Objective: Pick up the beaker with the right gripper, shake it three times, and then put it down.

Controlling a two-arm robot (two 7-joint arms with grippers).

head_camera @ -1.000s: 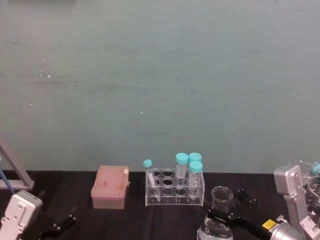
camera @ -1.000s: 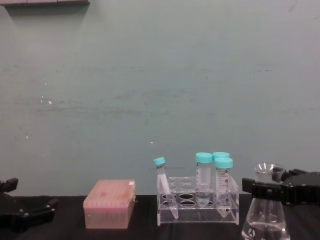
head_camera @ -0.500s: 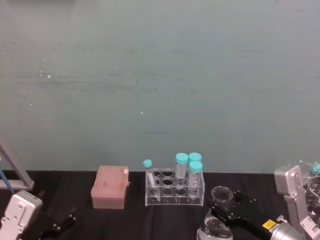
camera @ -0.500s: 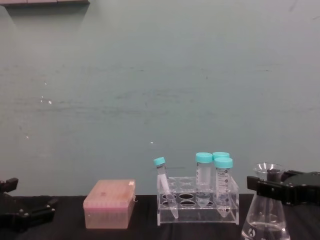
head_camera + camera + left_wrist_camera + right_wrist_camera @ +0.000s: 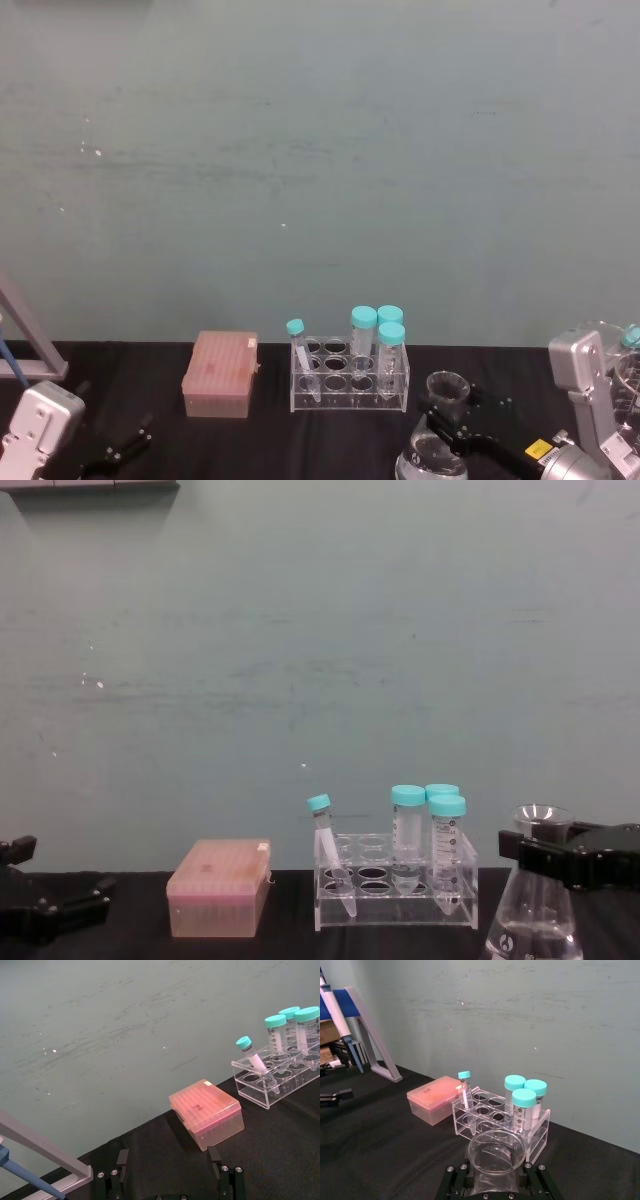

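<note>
While our right claw (image 5: pixel 545 848) grips the beaker (image 5: pixel 530 925) by its narrow neck, the glass is upright, and we cannot tell if its base touches the black bench (image 5: pixel 330 445). Just left of the claw stands the tube rack (image 5: pixel 395 885), farther left a pink box (image 5: pixel 218 887), and far left the left claw (image 5: pixel 168 1160), fingers spread.

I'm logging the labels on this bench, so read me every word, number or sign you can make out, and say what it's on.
No text is legible.
Capped tubes: dark print down the side, too small to read.
Beaker: round white mark near the base, unreadable.
Yellow sticker on the right arm: unreadable.
Pink box: dark mark on the lid, not legible.
</note>
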